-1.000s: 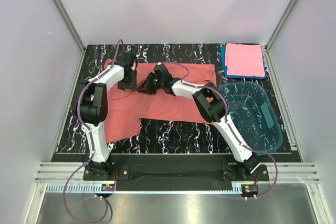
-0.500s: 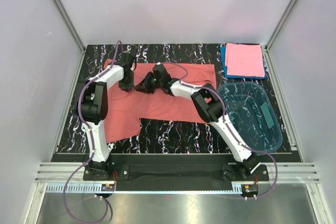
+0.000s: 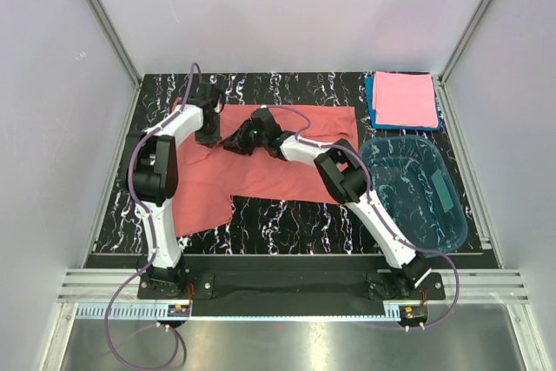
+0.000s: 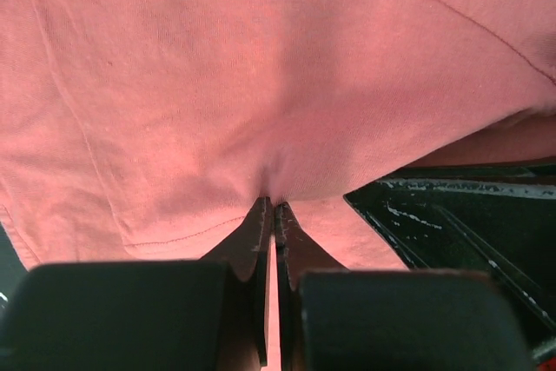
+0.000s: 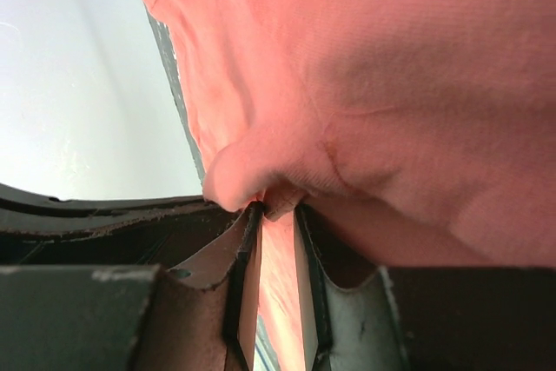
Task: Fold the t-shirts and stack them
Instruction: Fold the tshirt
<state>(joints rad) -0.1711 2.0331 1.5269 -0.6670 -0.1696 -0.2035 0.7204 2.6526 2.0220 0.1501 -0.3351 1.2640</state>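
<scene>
A salmon t-shirt [image 3: 282, 178] lies spread flat on the black marbled table [image 3: 295, 225]. Over its far left part, near the collar, my left gripper [image 3: 208, 135] is shut on a pinch of the cloth [image 4: 261, 84], the jaws meeting at the fabric [image 4: 272, 204]. Just to its right, my right gripper [image 3: 234, 143] is part open around a raised fold of the same shirt [image 5: 417, 84], with cloth bulging over the fingertips [image 5: 278, 210]. At the back right, a folded pink t-shirt [image 3: 404, 98] rests on a folded blue one [image 3: 370, 100].
A clear blue plastic tub [image 3: 417, 188] stands at the right, in front of the folded stack. Grey walls enclose the table on three sides. Both arms reach over the shirt's middle, and one sleeve hangs toward the front left [image 3: 201, 210].
The left gripper's jaws have closed on the cloth. Both grippers have shifted slightly left and toward the far edge, lifting a small ridge of shirt between them.
</scene>
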